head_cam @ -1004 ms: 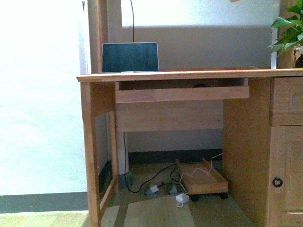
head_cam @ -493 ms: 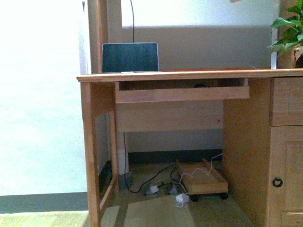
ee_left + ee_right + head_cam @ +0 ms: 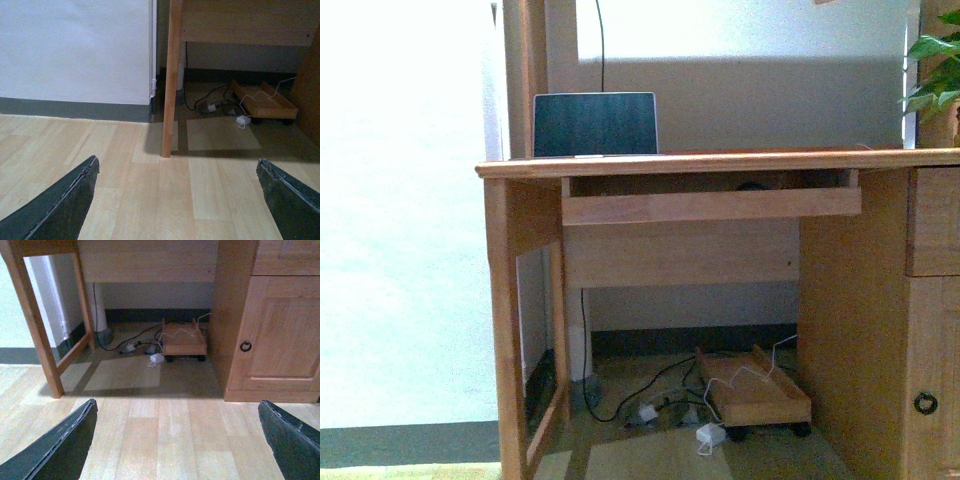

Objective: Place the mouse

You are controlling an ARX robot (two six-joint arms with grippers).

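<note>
Well apart from left pincer and right pincer, both released: mouse in tray.

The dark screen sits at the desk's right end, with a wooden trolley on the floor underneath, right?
No: the front view shows the dark rectangular screen at the left end of the wooden desk. The low wooden trolley is on the floor underneath.
</note>
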